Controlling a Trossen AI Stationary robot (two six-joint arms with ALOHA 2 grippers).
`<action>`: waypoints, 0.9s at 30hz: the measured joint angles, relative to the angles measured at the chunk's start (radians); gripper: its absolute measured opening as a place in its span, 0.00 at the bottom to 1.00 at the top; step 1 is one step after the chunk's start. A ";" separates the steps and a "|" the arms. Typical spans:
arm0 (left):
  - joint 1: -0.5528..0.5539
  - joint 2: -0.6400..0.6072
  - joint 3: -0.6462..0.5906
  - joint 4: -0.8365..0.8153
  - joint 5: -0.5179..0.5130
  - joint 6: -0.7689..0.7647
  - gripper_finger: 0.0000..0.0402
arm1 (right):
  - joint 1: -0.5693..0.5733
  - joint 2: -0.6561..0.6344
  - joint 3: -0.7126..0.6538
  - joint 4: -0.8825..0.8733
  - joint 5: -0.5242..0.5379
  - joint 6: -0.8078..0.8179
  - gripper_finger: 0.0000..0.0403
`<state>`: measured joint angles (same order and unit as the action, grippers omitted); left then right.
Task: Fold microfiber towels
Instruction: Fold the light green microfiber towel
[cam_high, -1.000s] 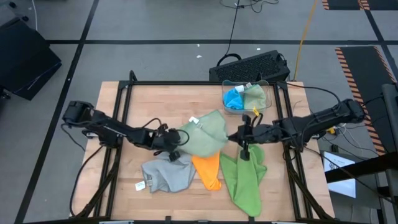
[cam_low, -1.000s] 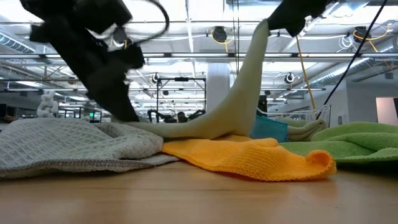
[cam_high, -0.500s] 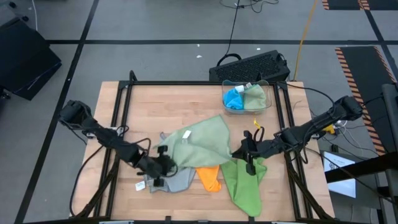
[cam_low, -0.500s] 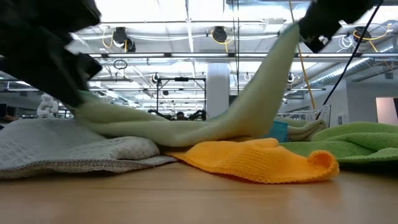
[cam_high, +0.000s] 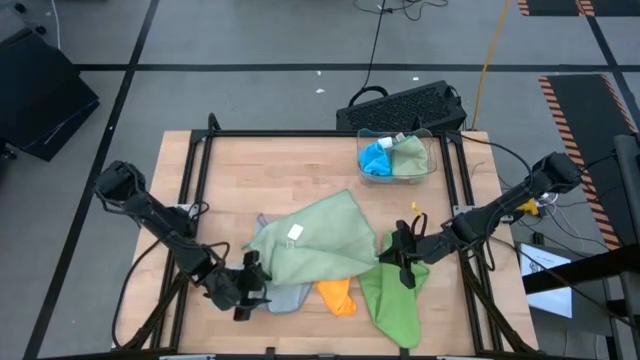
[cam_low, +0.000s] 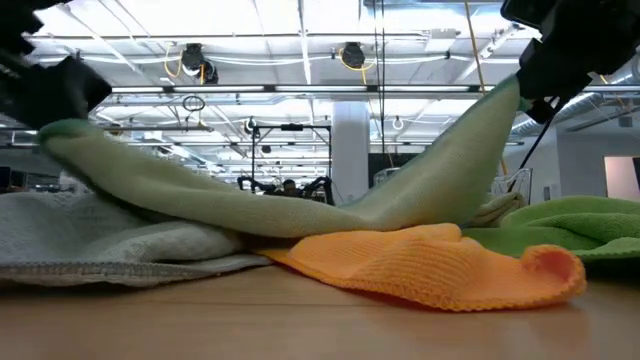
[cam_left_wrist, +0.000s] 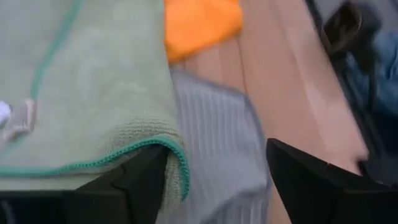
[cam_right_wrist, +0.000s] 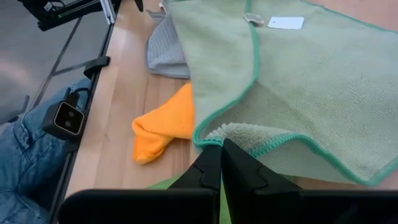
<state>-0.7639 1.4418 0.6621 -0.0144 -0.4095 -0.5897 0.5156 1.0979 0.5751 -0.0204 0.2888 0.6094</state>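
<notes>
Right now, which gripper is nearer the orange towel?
Right. The left gripper sits just beyond the grey towel beside the orange towel; the right gripper is nearer, up by the lime towel.

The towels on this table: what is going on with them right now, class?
Two robot arms are folding a sage green towel, which lies draped over a grey towel and an orange towel. The right gripper is shut on one corner of the green towel, holding it raised. The left gripper, at the table's front edge, has its fingers apart at the opposite corner. A lime green towel lies by the right gripper. A clear bin at the back holds more towels.
</notes>
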 joint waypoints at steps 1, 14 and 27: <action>0.000 0.000 0.000 0.025 -0.014 0.003 0.69 | 0.000 0.002 0.000 -0.001 0.003 0.000 0.00; 0.002 -0.023 0.000 -0.012 0.164 -0.137 0.88 | 0.000 0.004 0.000 -0.013 0.024 -0.018 0.00; -0.051 -0.249 0.001 -0.409 -0.073 -0.231 0.80 | 0.001 0.072 0.000 -0.011 0.024 -0.016 0.00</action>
<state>-0.8144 1.1931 0.6628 -0.4229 -0.4821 -0.8203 0.5164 1.1696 0.5751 -0.0313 0.3125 0.5936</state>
